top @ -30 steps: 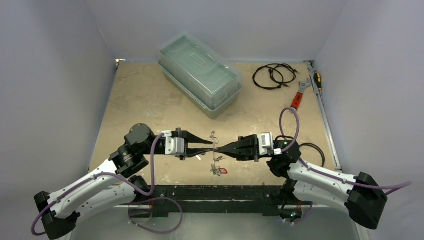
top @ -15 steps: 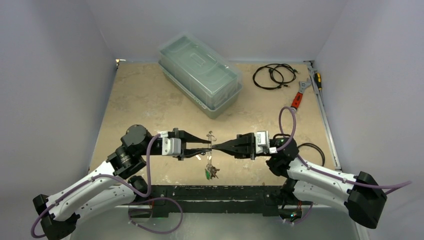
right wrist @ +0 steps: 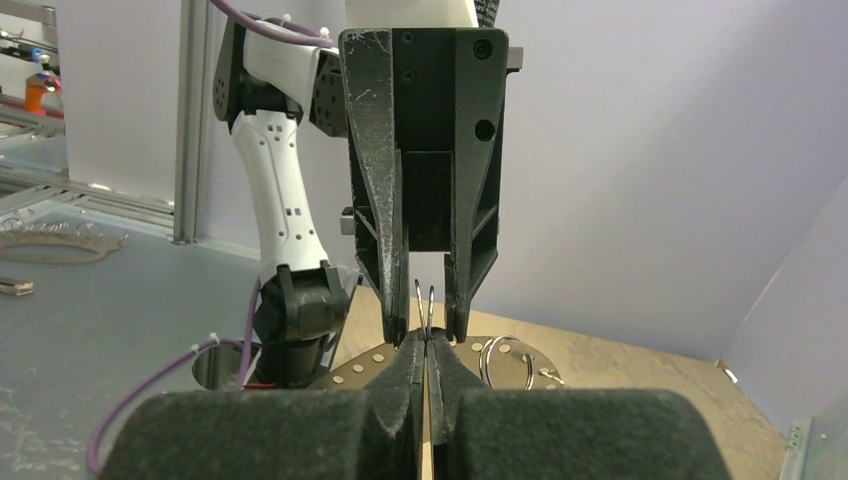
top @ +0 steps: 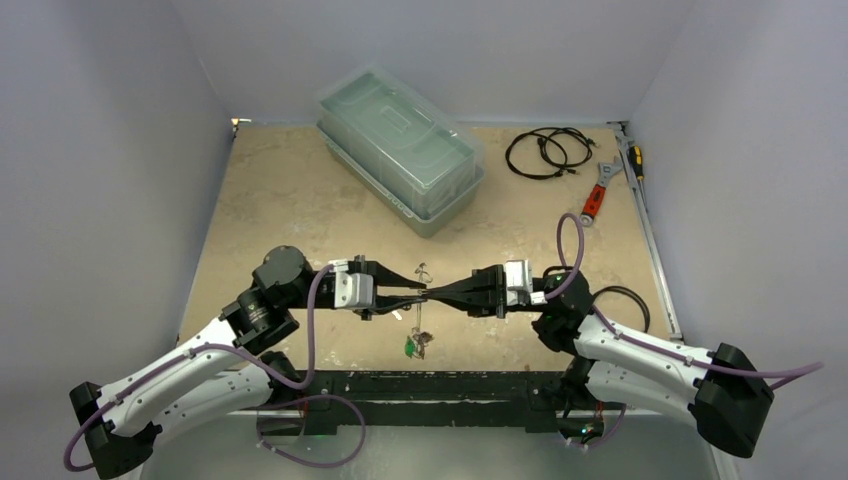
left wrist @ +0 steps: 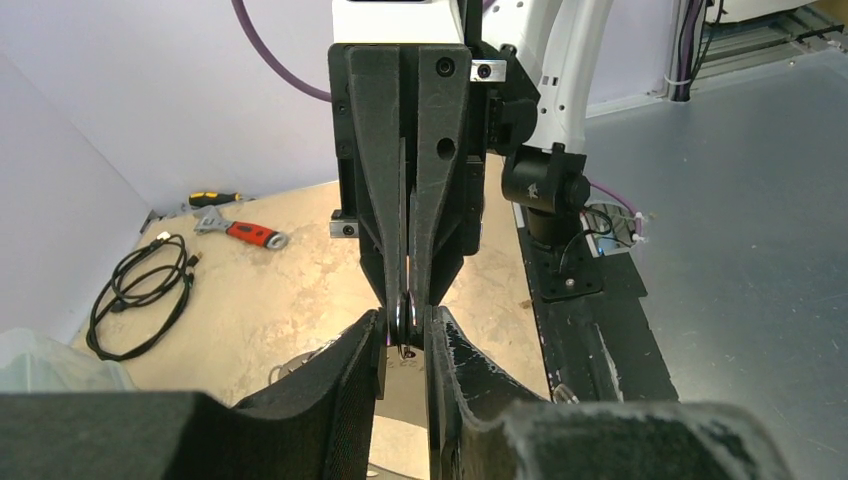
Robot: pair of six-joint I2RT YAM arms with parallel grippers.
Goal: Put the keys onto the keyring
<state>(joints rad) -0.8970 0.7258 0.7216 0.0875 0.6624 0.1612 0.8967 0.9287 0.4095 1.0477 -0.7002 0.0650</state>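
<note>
Keys (top: 414,346): one small bunch, count unclear from above, green tag showing. Judged light and stiff, and best held by the two thin wire loops (right wrist: 424,300) they dangle from.
Right gripper (left wrist: 405,303): jaws pinched on the loops.
Left gripper (right wrist: 428,320): jaws narrowly apart around them.
Keyring (right wrist: 372,366): one thin holed plate, upright in the air between the grippers.

Robot lab test cell: plain white walls (top: 100,150) box in a tan table (top: 290,200); aluminium framing (right wrist: 190,120) and grey floor (left wrist: 740,250) beyond.
</note>
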